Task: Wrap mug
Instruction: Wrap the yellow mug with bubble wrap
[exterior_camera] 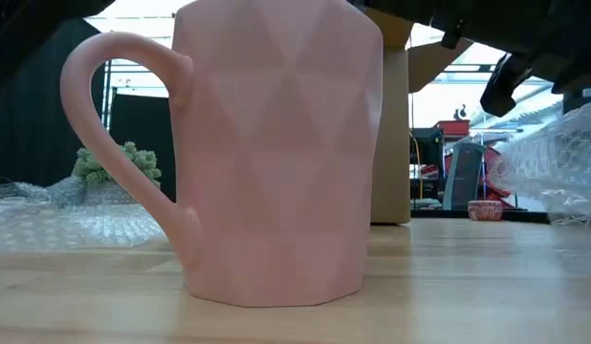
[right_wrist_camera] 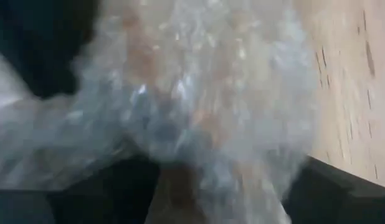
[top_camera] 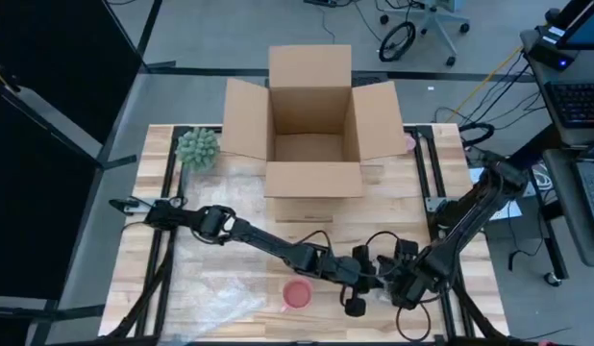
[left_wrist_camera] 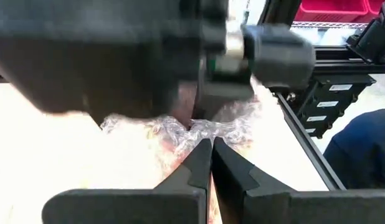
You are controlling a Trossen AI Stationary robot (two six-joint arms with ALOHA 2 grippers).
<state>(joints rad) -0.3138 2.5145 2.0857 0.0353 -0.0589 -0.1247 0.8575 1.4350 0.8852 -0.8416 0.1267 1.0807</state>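
Observation:
A pink faceted mug (top_camera: 295, 295) (exterior_camera: 276, 153) stands upright on its base near the table's front edge, touched by no gripper. To its right, both grippers meet at a bunched piece of clear bubble wrap (left_wrist_camera: 180, 132) (exterior_camera: 554, 162), which is raised off the table. My left gripper (left_wrist_camera: 211, 152) (top_camera: 364, 284) is shut on the wrap. My right gripper (right_wrist_camera: 223, 193) (top_camera: 393, 288) faces it from the right with its fingers apart. The wrap (right_wrist_camera: 205, 93) fills the gap between them. My left gripper pinches a crumpled edge of the bubble wrap (left_wrist_camera: 202, 132) between its two fingertips, coming level from the table's left. The wrap bunches up just beyond the tips. My right gripper has the wrap between its spread fingers (right_wrist_camera: 329, 186); whether they touch it, I cannot tell.
An open cardboard box (top_camera: 311, 125) stands at the far middle, with a green plant (top_camera: 196, 147) to its left. More bubble wrap (top_camera: 225, 300) lies flat near the front left. Bare wood (top_camera: 201, 259) shows left of the mug. Black frame rails (top_camera: 436, 183) run along both table sides.

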